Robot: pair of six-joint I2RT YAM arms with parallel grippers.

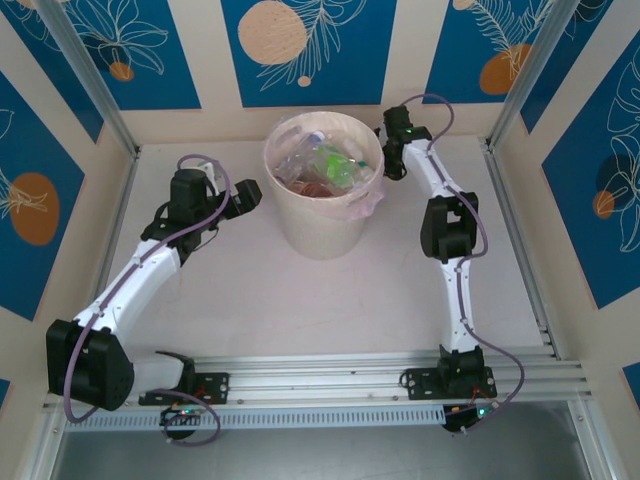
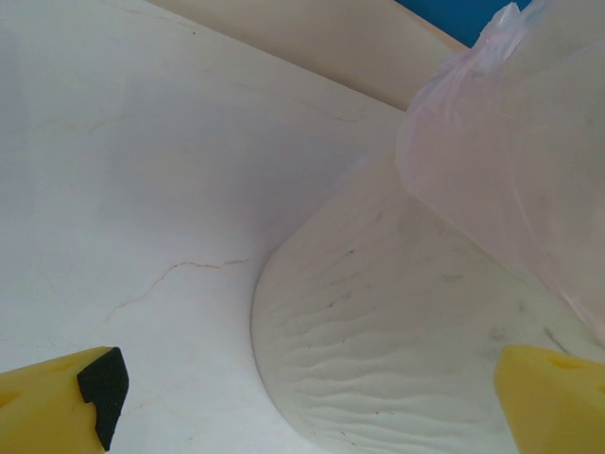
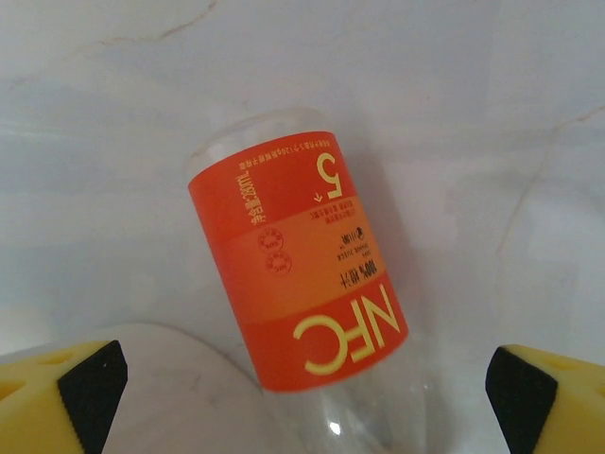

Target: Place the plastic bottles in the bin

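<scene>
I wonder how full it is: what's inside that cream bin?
From above, the bin holds a heap of crumpled clear plastic bottles, one with green on it, inside a clear liner. Whatever lies under the heap, and the bin's floor, is covered.

Pale marbled table (image 1: 300, 310), bin (image 1: 322, 228) standing mid-table

top external: overhead, whole table (image 1: 300, 310) | left wrist: close, shares bin (image 2: 378, 331) wall | right wrist: close, table-facing
</scene>
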